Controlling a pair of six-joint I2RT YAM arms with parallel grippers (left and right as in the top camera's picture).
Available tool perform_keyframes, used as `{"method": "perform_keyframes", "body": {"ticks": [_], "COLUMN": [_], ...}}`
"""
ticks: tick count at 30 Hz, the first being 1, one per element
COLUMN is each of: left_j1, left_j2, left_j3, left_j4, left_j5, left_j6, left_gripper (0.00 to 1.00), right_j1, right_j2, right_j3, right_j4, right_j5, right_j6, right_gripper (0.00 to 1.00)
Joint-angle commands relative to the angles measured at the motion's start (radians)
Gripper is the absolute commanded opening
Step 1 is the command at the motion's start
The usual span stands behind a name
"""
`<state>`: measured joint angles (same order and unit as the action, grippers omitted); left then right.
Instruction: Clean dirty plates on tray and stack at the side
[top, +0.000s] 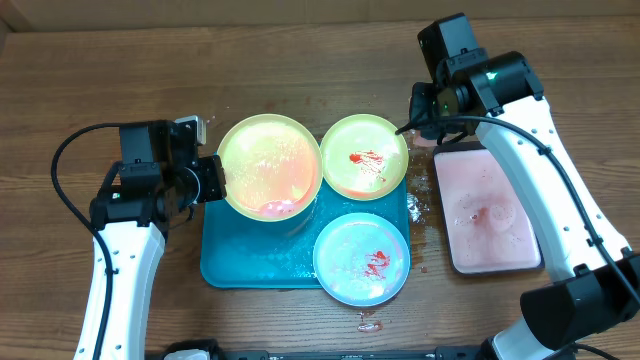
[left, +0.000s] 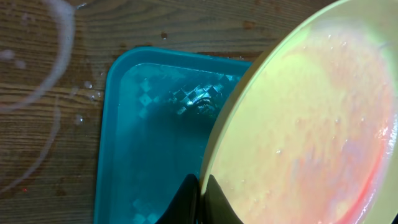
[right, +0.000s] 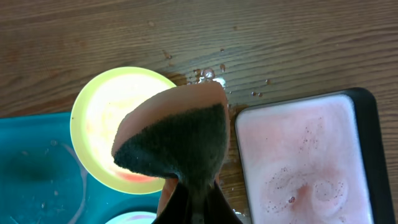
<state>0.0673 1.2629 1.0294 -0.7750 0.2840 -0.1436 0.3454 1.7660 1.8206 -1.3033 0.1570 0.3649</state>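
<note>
Yellow-green plastic is pinched in my left fingers (top: 214, 178) - clenched on the left rim of the big plate (top: 268, 165), held over the far-left of the teal tray (top: 235, 262); my right fingers (right: 194, 202) are clamped on a sponge (right: 174, 140) by the far-right edge of the smaller yellow-green plate (top: 364, 157); the blue plate (top: 362, 258) lies near-right, sauce-smeared. I'd carry the sponge left and wipe toward my grip so the wet rim braces rather than slips - light pressure; drips belong in the tray.

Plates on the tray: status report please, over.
Left gripper shut on big yellow plate. Right gripper shut on sponge. Small yellow plate, blue plate smeared red. Nothing blocks.
</note>
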Motion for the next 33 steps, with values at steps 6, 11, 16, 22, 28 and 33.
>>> {"method": "perform_keyframes", "body": {"ticks": [6,11,16,22,28,33], "left_j1": [-0.002,-0.002,0.004,0.006,0.006,0.006], "left_j2": [-0.016,-0.016,-0.016,-0.010,0.013,0.038], "left_j3": [0.021,0.021,0.021,0.021,0.021,0.021], "left_j4": [-0.008,-0.010,-0.014,-0.023,-0.033,-0.033], "left_j5": [0.002,0.001,-0.005,-0.033,-0.060,-0.090], "left_j6": [-0.005,-0.005,0.001,-0.011,-0.019,-0.045], "left_gripper": [0.06,0.14,0.04,0.04,0.04,0.04], "right_j1": [-0.003,-0.003,-0.003,-0.003,-0.003,-0.003], "right_j2": [-0.036,-0.038,-0.038,-0.038,-0.038,-0.038], "right_j3": [0.021,0.021,0.021,0.021,0.021,0.021], "right_j4": [-0.009,-0.012,-0.012,-0.015,-0.013,-0.014], "right_j5": [-0.004,-0.004,-0.004,-0.004,-0.004,-0.004], "right_j6": [-0.006,-0.006,-0.002,-0.001,0.001,0.001], "right_gripper": [0.04,0.04,0.04,0.04,0.04,0.04]}}
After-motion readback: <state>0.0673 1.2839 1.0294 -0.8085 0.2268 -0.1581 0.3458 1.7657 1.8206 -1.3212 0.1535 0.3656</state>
